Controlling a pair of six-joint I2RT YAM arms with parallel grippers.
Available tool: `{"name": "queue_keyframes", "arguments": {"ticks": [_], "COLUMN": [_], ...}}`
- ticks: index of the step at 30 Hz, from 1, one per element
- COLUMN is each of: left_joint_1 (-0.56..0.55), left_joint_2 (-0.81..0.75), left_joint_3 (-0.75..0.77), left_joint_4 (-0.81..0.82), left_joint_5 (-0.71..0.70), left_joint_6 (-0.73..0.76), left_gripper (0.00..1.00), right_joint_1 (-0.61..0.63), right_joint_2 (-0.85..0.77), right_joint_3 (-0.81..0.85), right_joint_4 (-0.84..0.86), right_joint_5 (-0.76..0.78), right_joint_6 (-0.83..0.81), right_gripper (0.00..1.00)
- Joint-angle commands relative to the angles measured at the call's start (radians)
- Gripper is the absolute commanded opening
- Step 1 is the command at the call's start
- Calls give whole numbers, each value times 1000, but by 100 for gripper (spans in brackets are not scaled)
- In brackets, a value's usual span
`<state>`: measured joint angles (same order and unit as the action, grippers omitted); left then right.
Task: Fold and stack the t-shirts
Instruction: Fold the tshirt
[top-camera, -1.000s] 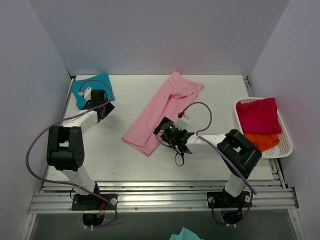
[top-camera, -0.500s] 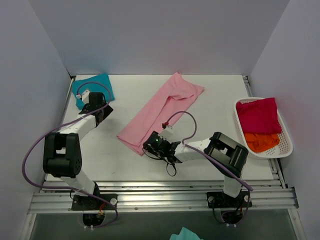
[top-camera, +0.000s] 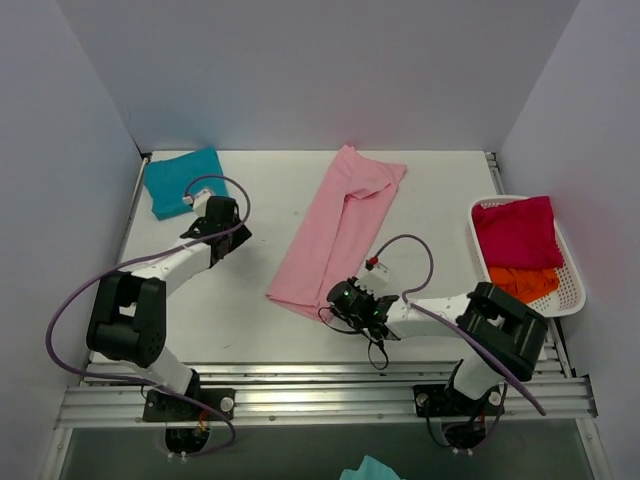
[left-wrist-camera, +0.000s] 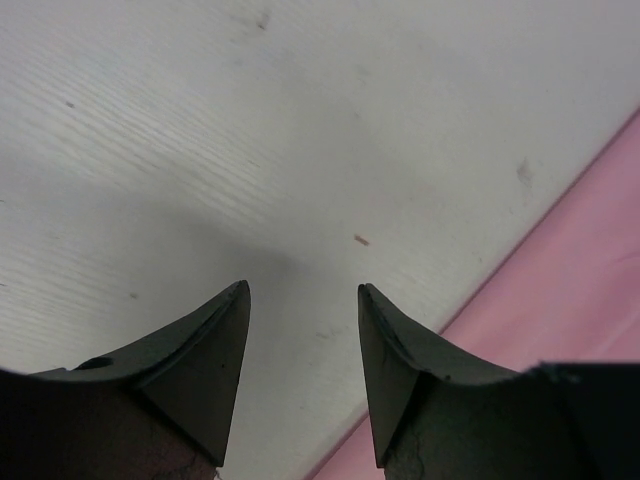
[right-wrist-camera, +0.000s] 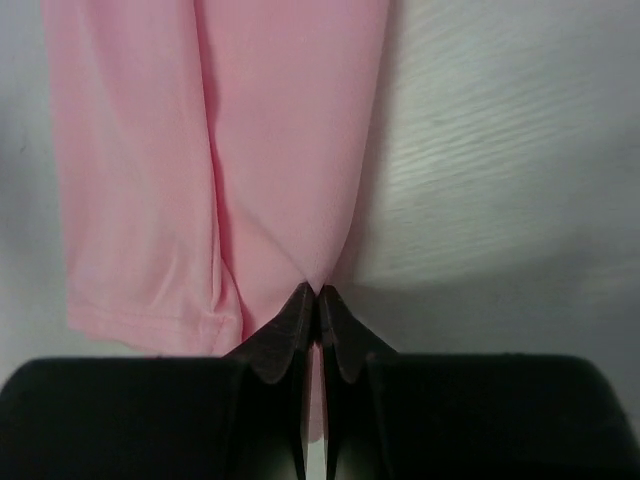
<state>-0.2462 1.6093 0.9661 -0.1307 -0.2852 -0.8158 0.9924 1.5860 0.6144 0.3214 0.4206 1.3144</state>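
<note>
The large light pink t-shirt (top-camera: 338, 230) lies folded into a long strip, running diagonally across the middle of the table. My right gripper (top-camera: 335, 300) is at its near end, shut on the corner of the pink t-shirt (right-wrist-camera: 250, 150), with cloth pinched between the fingertips (right-wrist-camera: 300, 305). The teal-blue t-shirt (top-camera: 180, 180) lies folded at the far left corner. Between these two shirts my left gripper (top-camera: 232, 220) hangs open over bare table (left-wrist-camera: 300, 290), the pink cloth (left-wrist-camera: 580, 300) just to its right. The magenta-red t-shirt (top-camera: 515, 230) and the orange t-shirt (top-camera: 525, 283) lie in the basket.
A white slotted basket (top-camera: 572, 290) stands at the table's right edge. Grey walls close in the table on the left, back and right. A metal rail (top-camera: 320, 385) runs along the near edge, and a scrap of teal cloth (top-camera: 370, 468) shows below it.
My right gripper has shut on the pink t-shirt's near corner, and the shirt's near end swung left, then back right. My left arm left the teal-blue t-shirt and moved right and nearer.
</note>
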Motion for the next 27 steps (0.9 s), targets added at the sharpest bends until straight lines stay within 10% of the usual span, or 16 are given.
{"name": "queue_keyframes", "arguments": {"ticks": [1, 11, 12, 13, 16, 27], "left_joint_1": [-96, -320, -340, -373, -444, -556], "left_joint_2": [-42, -100, -100, -97, -80, 11], "left_joint_3": [-6, -89, -87, -86, -70, -33], "left_joint_4": [-18, 3, -1, -1, -6, 2], "left_joint_5": [-31, 26, 34, 40, 44, 110], "left_joint_6": [-5, -46, -54, -55, -56, -11], "left_gripper": [56, 57, 57, 57, 58, 58], "right_joint_1": [-20, -110, -118, -126, -127, -127], "right_joint_2": [-147, -566, -581, -590, -587, -515], "right_joint_3": [-54, -211, -220, -226, -225, -226], "right_joint_4": [-261, -607, -605, -602, -602, -458], "right_joint_5": [183, 273, 265, 261, 247, 228], "right_joint_6": [46, 198, 192, 172, 148, 79], "right_gripper": [0, 13, 23, 56, 88, 87]}}
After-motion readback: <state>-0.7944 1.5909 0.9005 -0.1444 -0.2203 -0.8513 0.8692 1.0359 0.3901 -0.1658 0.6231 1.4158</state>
